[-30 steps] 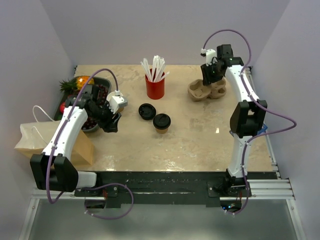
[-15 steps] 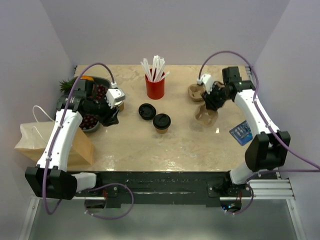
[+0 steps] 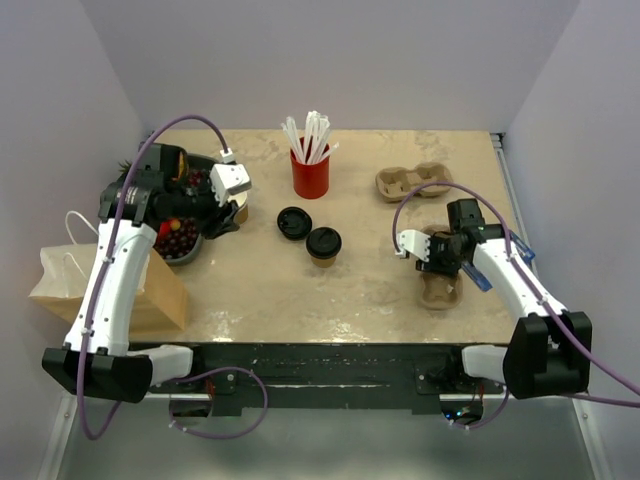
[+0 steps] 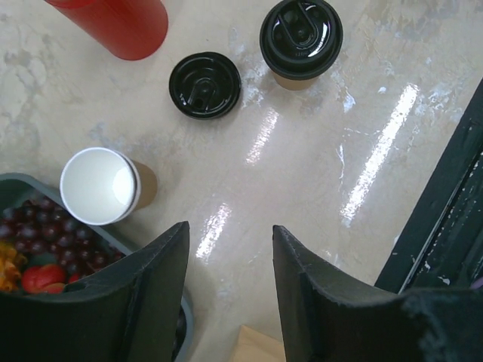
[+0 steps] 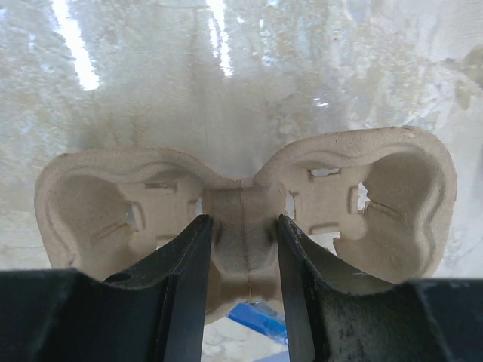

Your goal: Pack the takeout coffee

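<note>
The tan moulded-pulp cup carrier (image 5: 392, 204) is gripped by the right jaws, left jaws open; its thin bridge (image 5: 243, 215) could be torn by twisting.

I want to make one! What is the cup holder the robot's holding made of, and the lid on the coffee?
Cup holder: probably molded paper pulp, matte beige with a rough, fibrous look. Coffee lid: likely plastic, glossy black with bright reflections.

Nothing legible anywhere. The raised marks on the round black plastic lid (image 4: 301, 34) of the small tan paper cup (image 4: 294, 78) and on the loose flat black lid (image 4: 204, 84) are too faint to read.
</note>
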